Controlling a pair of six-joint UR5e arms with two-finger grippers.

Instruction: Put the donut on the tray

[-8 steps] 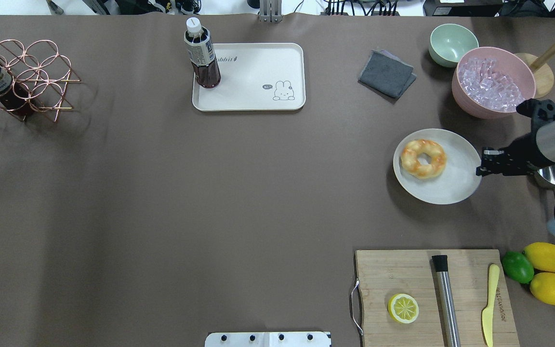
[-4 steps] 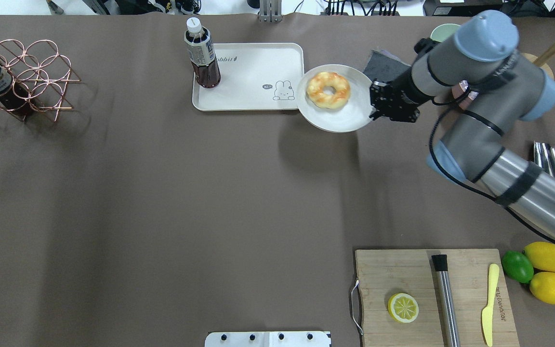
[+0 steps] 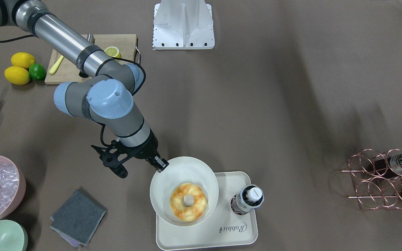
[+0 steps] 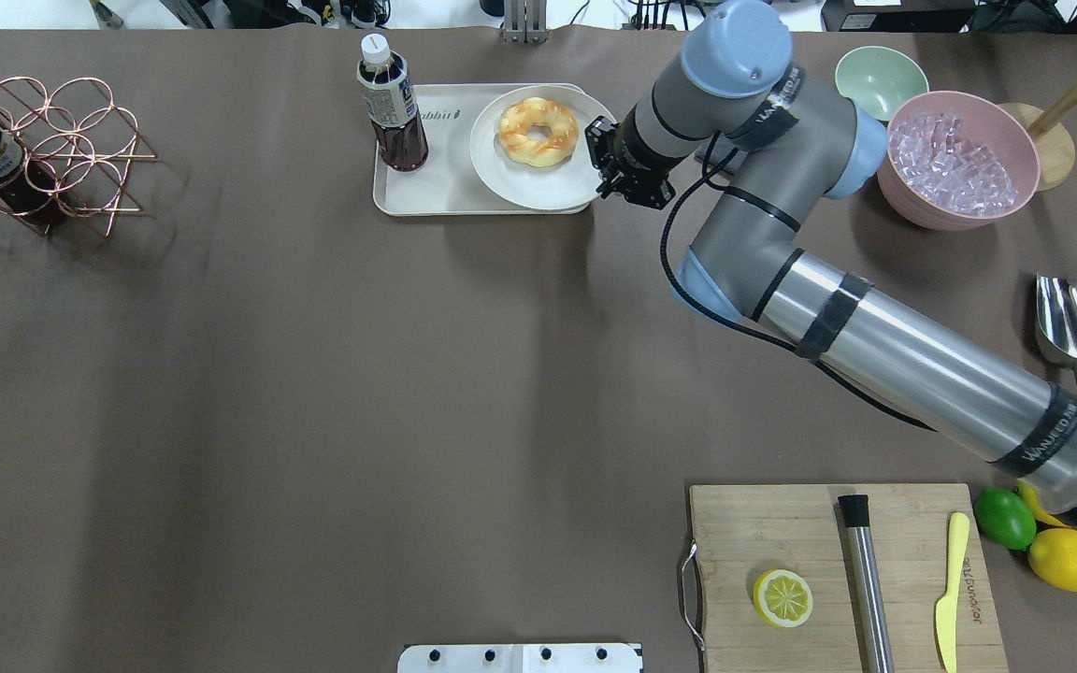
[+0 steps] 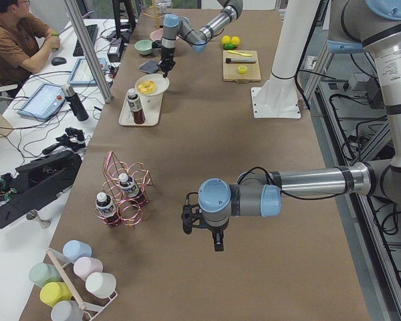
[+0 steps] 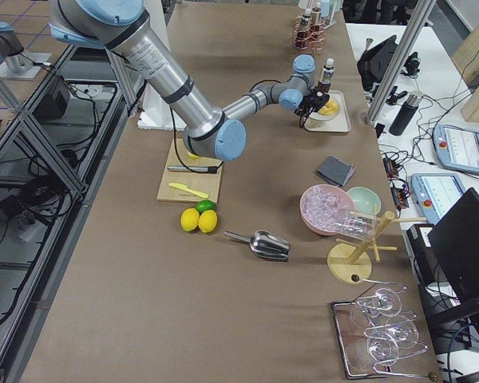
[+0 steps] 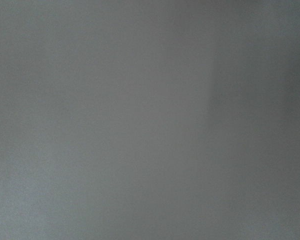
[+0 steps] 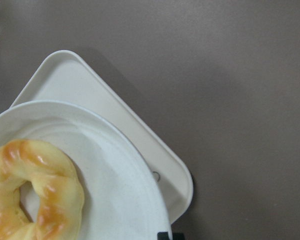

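Observation:
The donut (image 4: 538, 131) is golden-orange with pale patches and lies on a round off-white plate (image 4: 524, 182). My right gripper (image 4: 599, 157) is shut on the plate's right rim and holds the plate over the right part of the cream tray (image 4: 417, 192). The front view shows the donut (image 3: 188, 202), the plate (image 3: 183, 170), the gripper (image 3: 161, 164) and the tray (image 3: 204, 237). The right wrist view shows the donut (image 8: 30, 190) above the tray's corner (image 8: 155, 155). My left gripper (image 5: 214, 237) hangs over bare table far away; I cannot tell whether it is open.
A dark drink bottle (image 4: 394, 112) stands on the tray's left part. A pink bowl of ice (image 4: 959, 159), a green bowl (image 4: 878, 82) and a metal scoop (image 4: 1073, 322) are at the right. A cutting board (image 4: 782, 533) with a lemon half (image 4: 782, 598) is at the front right. A copper wire rack (image 4: 43, 150) is at the far left.
My right arm has carried the plate with the donut from the table's right side leftwards, and it is now over the tray.

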